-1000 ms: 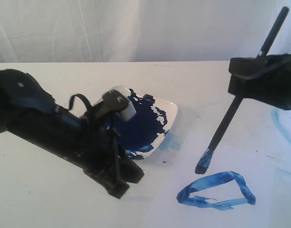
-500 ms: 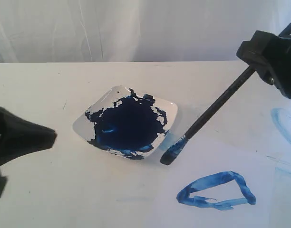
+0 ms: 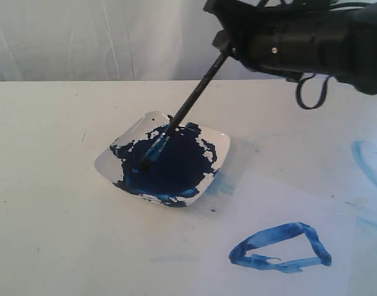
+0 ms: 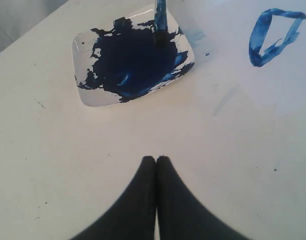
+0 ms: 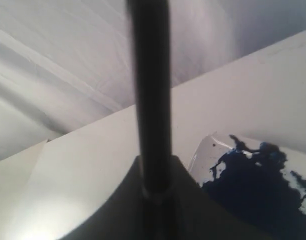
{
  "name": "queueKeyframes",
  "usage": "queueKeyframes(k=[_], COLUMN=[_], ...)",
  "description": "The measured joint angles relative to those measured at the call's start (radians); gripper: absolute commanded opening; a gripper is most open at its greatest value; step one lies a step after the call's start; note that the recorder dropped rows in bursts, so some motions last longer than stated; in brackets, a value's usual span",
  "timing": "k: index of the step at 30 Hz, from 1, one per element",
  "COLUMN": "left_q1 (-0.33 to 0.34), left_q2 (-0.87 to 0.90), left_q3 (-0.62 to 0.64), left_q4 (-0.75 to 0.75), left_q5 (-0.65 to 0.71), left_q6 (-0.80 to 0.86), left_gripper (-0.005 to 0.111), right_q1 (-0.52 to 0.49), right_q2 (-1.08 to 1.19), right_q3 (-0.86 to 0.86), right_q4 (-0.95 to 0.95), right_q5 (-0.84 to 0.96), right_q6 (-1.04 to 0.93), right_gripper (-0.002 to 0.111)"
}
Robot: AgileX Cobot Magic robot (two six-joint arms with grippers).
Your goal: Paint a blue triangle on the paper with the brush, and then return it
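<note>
Paint (image 3: 176,166) of dark blue pooled in white square dish (image 3: 223,143) on white table (image 3: 53,246), thin black-handled brush (image 3: 191,105) tilted, bristle tip above the pool, right hand (image 3: 224,44) clamped on its handle, left hand (image 4: 156,164) pressed together, blue triangle outline (image 3: 281,248) on white paper (image 3: 268,203) near the dish

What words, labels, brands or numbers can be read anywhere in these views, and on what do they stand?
None: no readable text in any view.
No print shows on the paint dish, the brush, the paper, the black arm or the table.
The only marks are paint: the blue triangle and loose smears.
</note>
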Motion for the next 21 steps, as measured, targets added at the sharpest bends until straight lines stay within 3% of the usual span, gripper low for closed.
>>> queueKeyframes(k=[9, 13, 21], left_q1=[0.000, 0.000, 0.000], left_q2=[0.000, 0.000, 0.000], left_q3=[0.000, 0.000, 0.000], left_q4=[0.026, 0.023, 0.023], left_q5=[0.014, 0.016, 0.019], left_q6=[-0.002, -0.002, -0.002], left_gripper=[0.000, 0.000, 0.000], right_q1=[-0.193, -0.246, -0.255], right_q2=[0.359, 0.443, 0.561], right_q3=[-0.296, -0.317, -0.326], right_q4=[0.007, 0.007, 0.029], right_q5=[0.311, 0.329, 0.261], right_q6=[0.342, 0.395, 0.410], right_gripper=[0.000, 0.000, 0.000])
